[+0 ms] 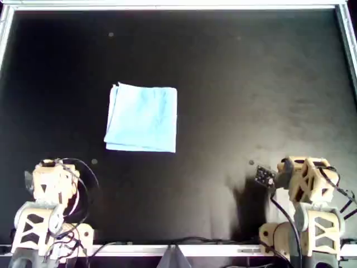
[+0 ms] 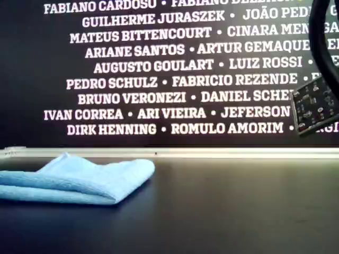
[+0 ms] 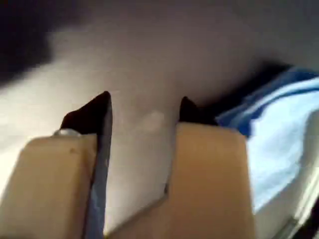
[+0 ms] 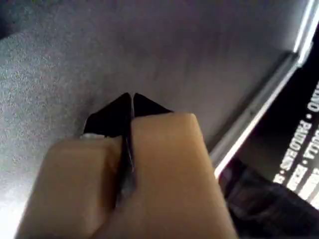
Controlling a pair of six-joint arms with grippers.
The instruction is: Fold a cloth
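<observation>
While I sit parked: both my arms rest at the bench (image 1: 223,84) edge nearest my bases, well apart from the cloth (image 1: 142,118).
Cloth: it lies flat on the bench, already doubled into a layered rectangle, so I judge the fold done or nearly so.
Left end effector (image 3: 144,112): spread, holding nothing, pointed at bare bench just beside the cloth's edge.
Right end effector (image 4: 128,107): pressed together, empty, aimed at bare bench far from the cloth.
Why I sit like this: drawn away from the cloth, I leave it undisturbed and clear to the overhead view.
Overhead view only: the cloth's outline, with an under-layer peeking out along two edges, and my two arms on either side of it.
Exterior view only: the cloth's (image 2: 79,180) stacked thickness and rounded folded edge, and a wall of printed names (image 2: 159,69) behind it.
Left wrist view only: the cloth's (image 3: 279,134) layered edge close up.
</observation>
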